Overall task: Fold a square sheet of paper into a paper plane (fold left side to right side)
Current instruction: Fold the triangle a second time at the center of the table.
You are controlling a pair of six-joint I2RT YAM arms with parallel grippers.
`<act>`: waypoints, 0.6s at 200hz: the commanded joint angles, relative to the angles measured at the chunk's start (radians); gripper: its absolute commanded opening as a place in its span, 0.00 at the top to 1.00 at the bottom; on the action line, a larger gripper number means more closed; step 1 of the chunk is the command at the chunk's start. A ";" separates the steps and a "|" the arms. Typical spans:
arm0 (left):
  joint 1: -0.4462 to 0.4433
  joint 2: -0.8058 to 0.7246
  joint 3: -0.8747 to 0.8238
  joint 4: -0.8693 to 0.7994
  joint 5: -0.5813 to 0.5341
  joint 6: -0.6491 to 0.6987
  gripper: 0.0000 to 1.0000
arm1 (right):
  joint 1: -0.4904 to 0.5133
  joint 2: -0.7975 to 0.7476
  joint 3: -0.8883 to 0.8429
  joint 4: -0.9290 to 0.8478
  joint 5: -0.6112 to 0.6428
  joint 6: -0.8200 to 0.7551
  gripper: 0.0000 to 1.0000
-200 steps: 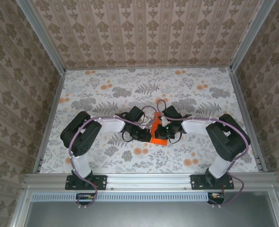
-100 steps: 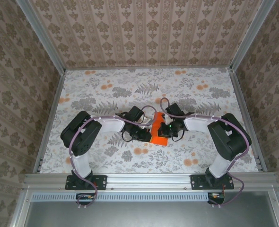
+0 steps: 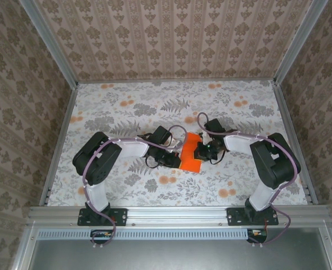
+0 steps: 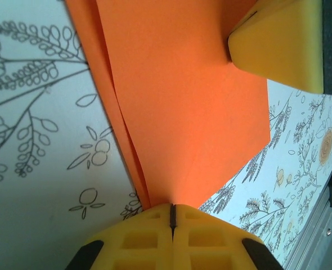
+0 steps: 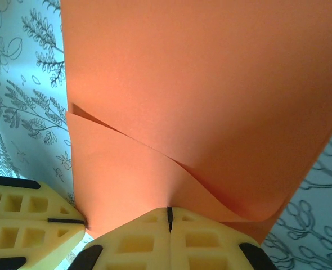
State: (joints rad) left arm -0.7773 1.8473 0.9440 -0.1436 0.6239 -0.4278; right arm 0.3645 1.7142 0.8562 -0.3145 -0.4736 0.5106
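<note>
Presently, one creased square sheet of paper (image 3: 189, 156) sits mid-way across the table (image 3: 126, 112). Two claws attend: left gripper (image 4: 171, 215) and right gripper (image 5: 169, 216), each pinched together on its edge.

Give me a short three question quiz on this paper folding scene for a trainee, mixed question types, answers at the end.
1. True or false: the orange paper sheet lies untouched on the floral table.
2. The left gripper is: A open above the sheet; B shut on the sheet; C holding a pen.
3. Fill in: the yellow finger at the left wrist view's upper right belongs to the ___ gripper.
Key: 1 false; 2 B; 3 right gripper.
</note>
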 commanded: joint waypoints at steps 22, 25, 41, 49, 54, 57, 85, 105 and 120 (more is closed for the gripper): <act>0.008 0.040 -0.026 -0.085 -0.063 -0.012 0.94 | -0.056 0.042 0.028 -0.080 0.075 -0.058 1.00; 0.007 0.040 -0.026 -0.085 -0.063 -0.012 0.94 | -0.057 0.042 0.029 -0.081 0.075 -0.061 1.00; 0.008 0.039 -0.025 -0.084 -0.065 -0.012 0.94 | -0.068 0.045 0.035 -0.090 0.073 -0.071 1.00; 0.008 0.041 -0.025 -0.085 -0.064 -0.012 0.94 | -0.072 0.042 0.037 -0.093 0.071 -0.074 1.00; 0.009 0.041 -0.026 -0.084 -0.064 -0.012 0.95 | -0.076 0.042 0.038 -0.096 0.072 -0.077 1.00; 0.008 0.040 -0.025 -0.084 -0.065 -0.012 0.95 | -0.079 0.042 0.039 -0.097 0.071 -0.078 1.00; 0.008 0.041 -0.024 -0.084 -0.064 -0.010 0.95 | -0.098 0.044 0.043 -0.107 0.074 -0.088 1.00; 0.007 0.041 -0.024 -0.086 -0.064 -0.009 0.95 | -0.113 0.048 0.047 -0.117 0.079 -0.098 1.00; 0.007 0.040 -0.025 -0.084 -0.063 -0.010 0.95 | -0.128 0.048 0.054 -0.130 0.094 -0.109 1.00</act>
State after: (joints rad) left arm -0.7773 1.8507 0.9440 -0.1261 0.6231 -0.4313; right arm 0.2771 1.7340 0.8890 -0.3786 -0.4942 0.4389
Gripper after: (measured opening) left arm 0.057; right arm 0.046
